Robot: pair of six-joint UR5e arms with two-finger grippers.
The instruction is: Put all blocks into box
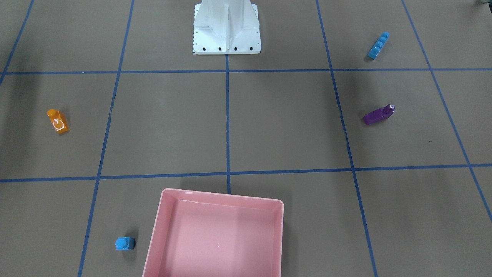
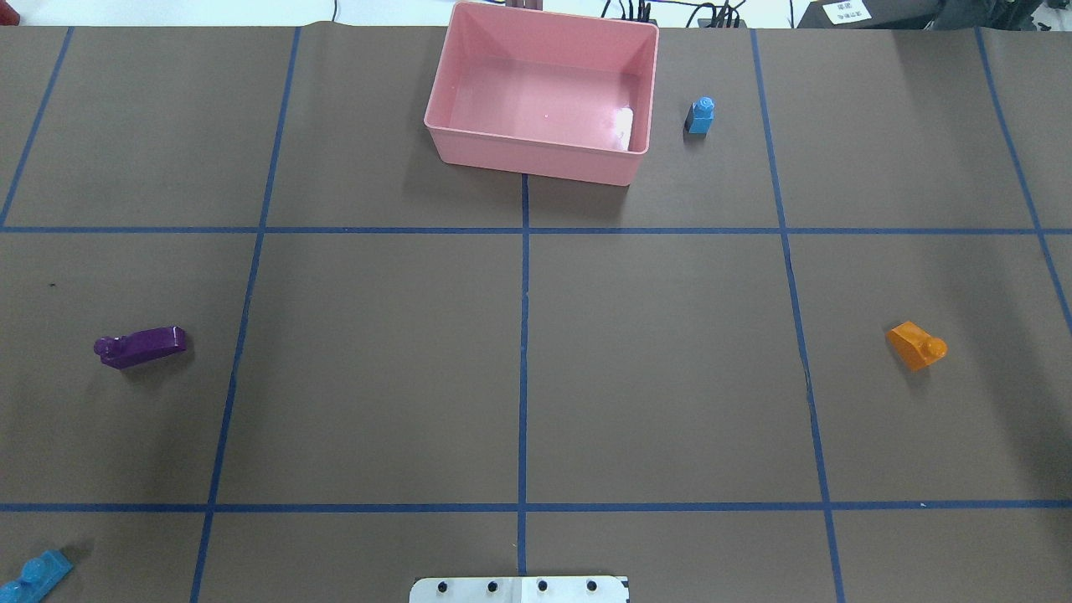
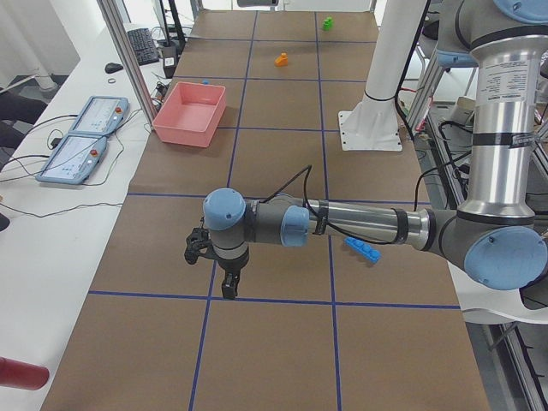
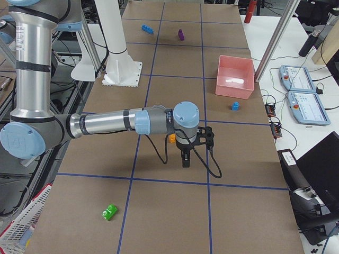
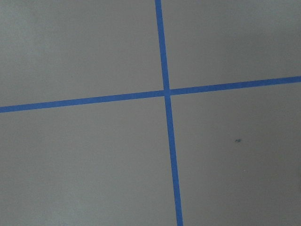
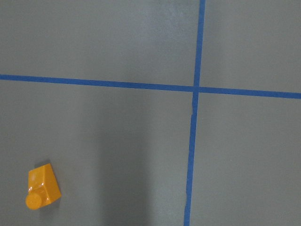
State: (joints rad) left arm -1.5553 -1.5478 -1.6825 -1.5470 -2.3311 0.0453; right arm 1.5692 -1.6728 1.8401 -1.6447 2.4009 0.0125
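The pink box (image 2: 536,100) stands open at the table's far middle, also in the front view (image 1: 215,231). The small blue cube (image 2: 701,115) stands just right of it. The orange sloped brick (image 2: 915,345) lies at the right, also in the right wrist view (image 6: 42,188). The purple brick (image 2: 140,345) lies at the left, the long blue bar (image 2: 33,574) at the near left corner. The green brick (image 4: 110,212) lies far out on the right end. My left gripper (image 3: 228,287) and right gripper (image 4: 185,160) point down over the table; I cannot tell whether either is open or shut.
The white metal base (image 2: 519,589) stands at the near middle. Blue tape lines (image 5: 167,92) divide the brown table. Two teach pendants (image 3: 86,128) and cables lie on the white side bench. A red object (image 3: 21,374) lies at the bench's near end.
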